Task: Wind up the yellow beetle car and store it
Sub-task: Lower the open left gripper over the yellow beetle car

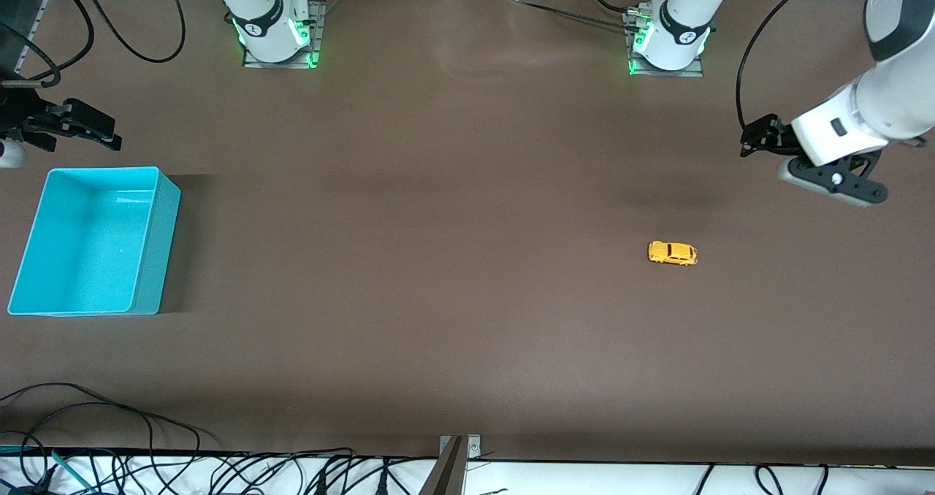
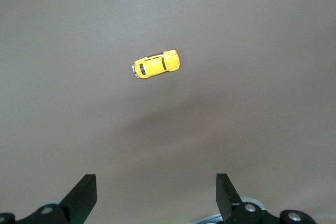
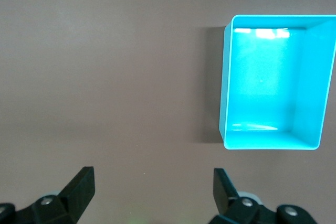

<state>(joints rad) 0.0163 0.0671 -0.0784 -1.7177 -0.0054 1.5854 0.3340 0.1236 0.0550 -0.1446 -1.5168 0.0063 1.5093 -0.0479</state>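
The yellow beetle car [image 1: 672,252] [image 2: 156,64] stands alone on its wheels on the brown table, toward the left arm's end. My left gripper [image 1: 754,142] [image 2: 156,183] hangs open and empty in the air over bare table, off to the side of the car and apart from it. At the right arm's end a turquoise bin [image 1: 157,261] [image 3: 262,77] sits with nothing in it. My right gripper [image 1: 109,131] [image 3: 154,176] is open and empty, up over the table beside the bin.
Both arm bases [image 1: 277,28] [image 1: 668,39] stand along the table edge farthest from the front camera. Loose black cables [image 1: 88,415] lie at the edge nearest the front camera, toward the right arm's end. A metal bracket [image 1: 456,451] sits mid-edge there.
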